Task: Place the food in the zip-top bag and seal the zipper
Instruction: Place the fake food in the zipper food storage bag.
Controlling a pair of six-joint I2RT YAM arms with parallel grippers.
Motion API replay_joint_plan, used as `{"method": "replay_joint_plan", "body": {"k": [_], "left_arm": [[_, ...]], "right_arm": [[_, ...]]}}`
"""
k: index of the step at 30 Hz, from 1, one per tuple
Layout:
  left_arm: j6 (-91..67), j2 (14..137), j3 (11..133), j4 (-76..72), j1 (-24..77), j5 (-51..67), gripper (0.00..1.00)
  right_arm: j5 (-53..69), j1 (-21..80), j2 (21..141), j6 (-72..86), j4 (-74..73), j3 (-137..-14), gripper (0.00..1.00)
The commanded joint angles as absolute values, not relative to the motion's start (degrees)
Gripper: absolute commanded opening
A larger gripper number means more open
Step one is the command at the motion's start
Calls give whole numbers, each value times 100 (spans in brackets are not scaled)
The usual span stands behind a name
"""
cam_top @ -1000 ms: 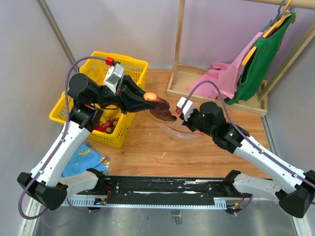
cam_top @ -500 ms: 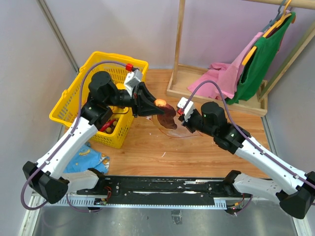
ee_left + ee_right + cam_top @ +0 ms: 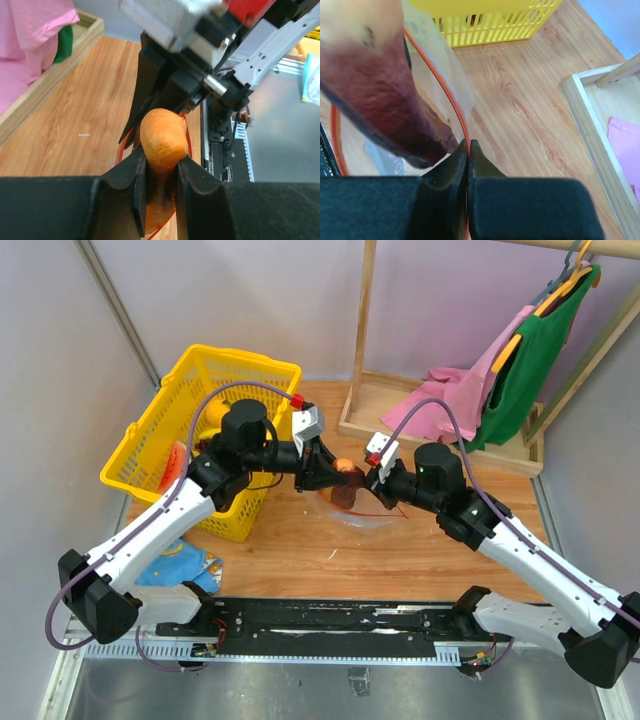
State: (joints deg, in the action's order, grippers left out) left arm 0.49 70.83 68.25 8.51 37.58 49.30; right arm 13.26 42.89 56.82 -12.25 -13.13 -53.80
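Above the middle of the wooden bench [image 3: 300,540] the two arms meet. The left claw [image 3: 333,473] [image 3: 161,167] is clamped on a long orange and dark-red toy vegetable [image 3: 346,480] [image 3: 163,137] [image 3: 375,95], its two black fingers [image 3: 131,175] pressing the piece's sides while the rounded orange end stands out beyond them. The right claw [image 3: 377,483] [image 3: 468,150] is closed tight, pinching the thin red zipper strip [image 3: 440,85] at the mouth of the clear crinkly plastic zip-top bag [image 3: 368,517] [image 3: 437,50]. The bag hangs from that pinch with its mouth held open, its lower part reaching the bench. In the right wrist view the red strip curves round the dark-red tip of the toy vegetable, so the tip sits at the bag's mouth, within the loop. A yellow plastic basket [image 3: 255,375] [image 3: 490,20] stands to the left, and a red toy piece [image 3: 177,462] shows inside it. A blue cloth [image 3: 178,562] lies near the left arm's base. Behind, a pale wooden tray [image 3: 420,445] carries a pink cloth [image 3: 450,395], with a green garment [image 3: 535,350] hanging above.
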Motion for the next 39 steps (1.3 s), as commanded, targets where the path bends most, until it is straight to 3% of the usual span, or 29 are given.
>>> {"method": "replay_joint_plan", "body": {"k": [1, 9, 15, 30, 39], "left_arm": [[664, 7136, 6743, 1187, 3892, 4359, 29], [815, 7052, 6719, 1389, 3911, 3873, 51], [596, 7012, 6797, 1524, 3911, 3156, 56], [-804, 6510, 6627, 1403, 4022, 2765, 73], [-805, 6910, 6671, 1904, 4796, 490, 75]], "right_arm": [[1934, 3911, 5630, -736, -991, -5555, 1], [2153, 3661, 5671, -555, -1014, -5564, 1], [2014, 3622, 5671, -534, -1097, -5585, 1], [1333, 3483, 5926, -296, -1852, -6147, 1], [1217, 3481, 6034, -144, -2079, -6346, 1]]}}
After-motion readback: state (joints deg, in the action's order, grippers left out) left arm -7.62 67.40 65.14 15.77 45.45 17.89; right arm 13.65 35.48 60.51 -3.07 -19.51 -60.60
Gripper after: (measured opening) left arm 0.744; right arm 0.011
